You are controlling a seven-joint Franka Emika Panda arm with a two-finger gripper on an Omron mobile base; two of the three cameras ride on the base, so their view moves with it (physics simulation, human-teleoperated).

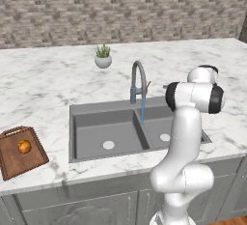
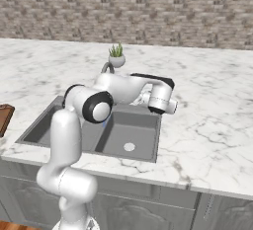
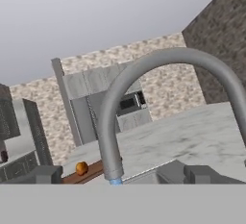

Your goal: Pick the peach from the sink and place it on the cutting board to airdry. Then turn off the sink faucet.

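One peach [image 1: 24,146] sits on the board [image 1: 21,152] in the left base view, roughly at its middle, and the board lies at the counter's [image 1: 48,84] front left corner with its handle loop pointing toward the wall. The sink [image 1: 120,132] is set in the counter to the board's right, a pale drain in each basin. The faucet [image 1: 138,81] stands at the sink's back edge, between the basins, and a thin blue stream falls from its spout. A small potted plant [image 1: 102,56] stands behind the faucet, nearer the brick wall. The arm rises in front of the right basin and bends back toward the faucet; I can't see its fingers here.

From the right base view, the arm reaches over the sink [image 2: 131,135] with its wrist above the back edge, close to the faucet [image 2: 105,67], most of which is hidden behind the arm. The plant [image 2: 116,56] stands just beyond. A corner of the board [image 2: 4,118] shows at the left edge.

In the hand view, the faucet's [image 3: 144,81] arched spout curves close in front, with a bit of blue water at its nozzle. Two dark fingertips [image 3: 41,175] stand well apart on either side of the gripper [image 3: 120,177], released, gripping nothing. Far off, the peach [image 3: 81,168] rests on the board [image 3: 89,172].
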